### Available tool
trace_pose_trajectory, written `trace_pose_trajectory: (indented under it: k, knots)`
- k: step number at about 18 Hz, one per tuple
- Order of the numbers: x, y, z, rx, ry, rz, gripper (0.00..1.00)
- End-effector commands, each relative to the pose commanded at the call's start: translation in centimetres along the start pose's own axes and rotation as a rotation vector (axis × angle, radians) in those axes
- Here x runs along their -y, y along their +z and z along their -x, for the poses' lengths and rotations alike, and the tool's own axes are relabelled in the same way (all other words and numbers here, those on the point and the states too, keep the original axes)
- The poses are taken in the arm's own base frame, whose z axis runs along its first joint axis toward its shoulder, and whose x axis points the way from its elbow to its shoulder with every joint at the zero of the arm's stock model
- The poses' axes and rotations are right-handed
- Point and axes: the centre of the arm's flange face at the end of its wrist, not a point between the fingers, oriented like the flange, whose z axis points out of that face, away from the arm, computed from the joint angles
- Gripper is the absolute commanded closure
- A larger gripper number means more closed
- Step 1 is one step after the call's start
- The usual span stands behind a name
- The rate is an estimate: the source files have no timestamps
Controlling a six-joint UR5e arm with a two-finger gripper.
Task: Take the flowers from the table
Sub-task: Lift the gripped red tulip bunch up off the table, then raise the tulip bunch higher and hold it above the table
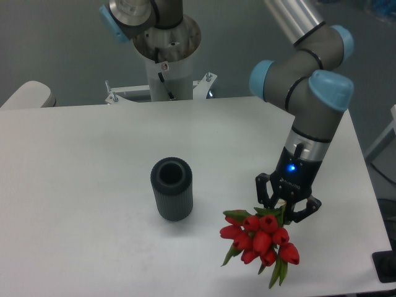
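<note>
One bunch of flowers [260, 240] is gripped at its stems by the clenched gripper [287, 208] in the lower right of the frame, above the table [80, 185]. A dark ribbed vase [171, 189] stands upright at centre, well apart.

A large white table [93, 154] with rounded corners is filling most of the view. A dark grey ribbed vase [172, 188] is standing upright on it, left of centre toward the near edge, its open mouth facing up. It is casting a faint shadow on the bare white surface around it.
</note>
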Motion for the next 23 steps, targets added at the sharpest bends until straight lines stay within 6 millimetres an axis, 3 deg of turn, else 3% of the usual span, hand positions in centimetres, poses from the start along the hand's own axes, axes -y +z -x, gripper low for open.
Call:
trace_pose_trajectory:
  k: [9,23]
  knots:
    - [0.5,-2.7,1.0,-0.009,-0.174,-0.123,0.66]
    - [1.6,-3.7,0.4,-0.029,-0.199,-0.182,0.66]
